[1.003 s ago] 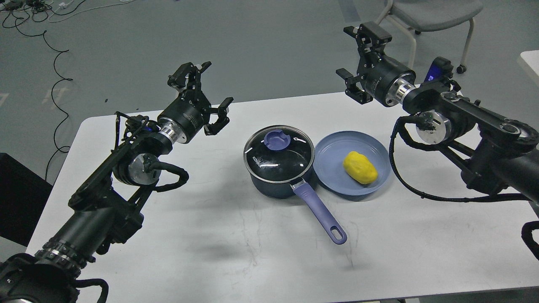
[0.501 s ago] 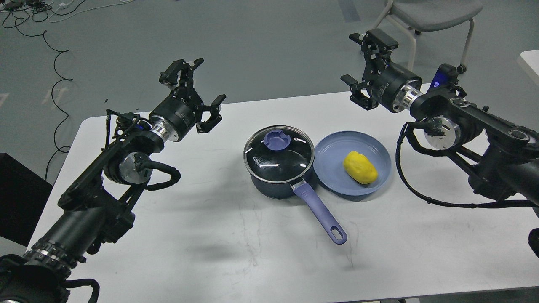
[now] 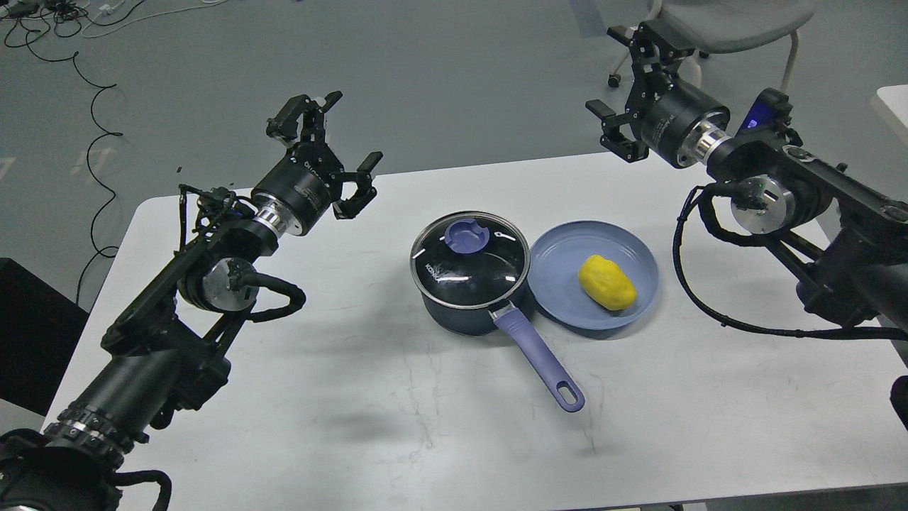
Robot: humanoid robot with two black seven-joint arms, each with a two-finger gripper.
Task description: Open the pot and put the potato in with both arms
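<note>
A dark blue pot [image 3: 461,312] stands mid-table with its glass lid [image 3: 469,259] on; the lid has a purple knob [image 3: 466,235], and a purple handle [image 3: 540,358] points toward me. A yellow potato [image 3: 606,282] lies on a blue plate [image 3: 567,255] just right of the pot. My left gripper [image 3: 333,145] is open and empty, raised above the table's far left part, left of the pot. My right gripper [image 3: 631,89] is open and empty, raised beyond the table's far edge, above and behind the plate.
The white table [image 3: 397,426] carries the pot and plate. A grey chair [image 3: 731,21] stands on the floor behind my right gripper. Black cables [image 3: 92,92] lie on the floor at far left. A black box [image 3: 28,333] sits by the table's left edge.
My right gripper has moved up and to the right, away from the table. My left gripper drew back left and up a little. Pot, lid and potato have not moved.
</note>
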